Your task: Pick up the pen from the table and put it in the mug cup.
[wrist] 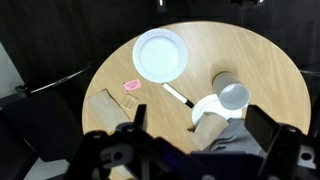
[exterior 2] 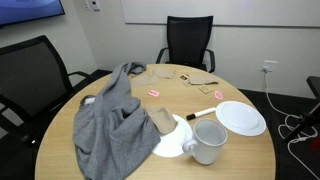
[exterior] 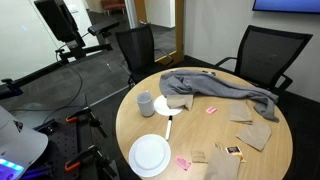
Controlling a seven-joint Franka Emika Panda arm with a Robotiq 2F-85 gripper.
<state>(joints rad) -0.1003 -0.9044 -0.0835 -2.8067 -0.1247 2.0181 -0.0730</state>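
Note:
The pen (wrist: 178, 95), a thin whitish stick with a dark end, lies flat on the round wooden table (wrist: 250, 50) between the white plate and the grey mug cup (wrist: 232, 93). Both exterior views show the pen (exterior: 168, 128) (exterior 2: 203, 115) and the upright, empty-looking mug (exterior: 146, 103) (exterior 2: 209, 143). My gripper (wrist: 200, 125) shows in the wrist view and the first exterior view. Its fingers are spread wide with nothing between them, and it hangs high above the table, well clear of pen and mug.
A flat white plate (wrist: 160, 54) (exterior: 150, 154) (exterior 2: 241, 117) lies near the table edge. A low white dish (wrist: 205, 108) beside the mug holds a brown napkin. A grey cloth (exterior: 215, 88) (exterior 2: 110, 125), more brown napkins (wrist: 105, 103) and pink packets (wrist: 132, 86) lie about. Black chairs (exterior: 265, 52) surround the table.

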